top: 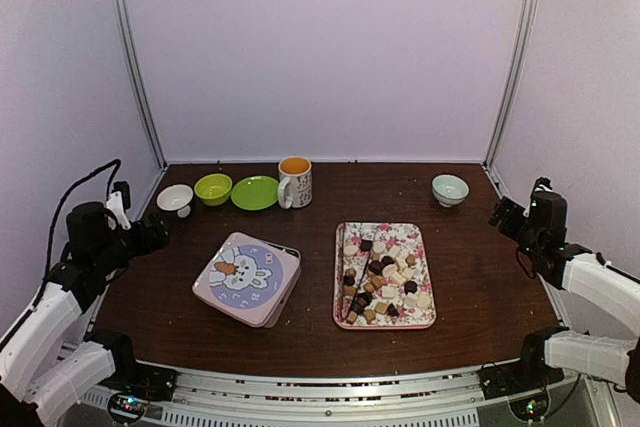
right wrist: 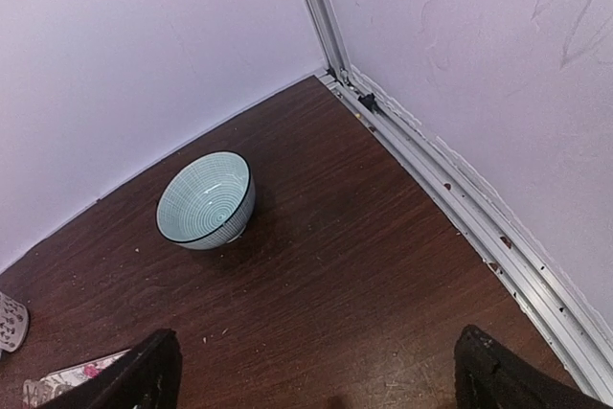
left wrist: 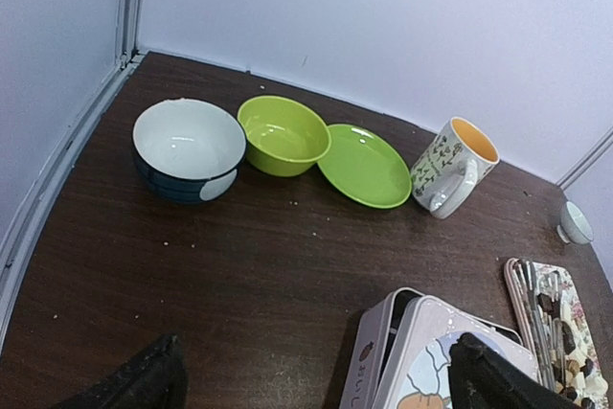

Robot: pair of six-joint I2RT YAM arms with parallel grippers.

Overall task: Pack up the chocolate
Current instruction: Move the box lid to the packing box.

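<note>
Many chocolate pieces (top: 385, 277) lie on the pink floral tray (top: 382, 227) on the tabletop (top: 470, 267), well apart from the left pincer (left wrist: 311, 375) and the right pincer (right wrist: 316, 371), both spread wide, empty, at opposite edges.

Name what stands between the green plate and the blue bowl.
Only the mug, beside the green plate; then bare table to the blue bowl. Top view shows it.

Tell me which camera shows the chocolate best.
Top external: all the chocolate on the pink tray shows from above. Left wrist catches a few pieces at its edge; right wrist only a tray corner.
</note>
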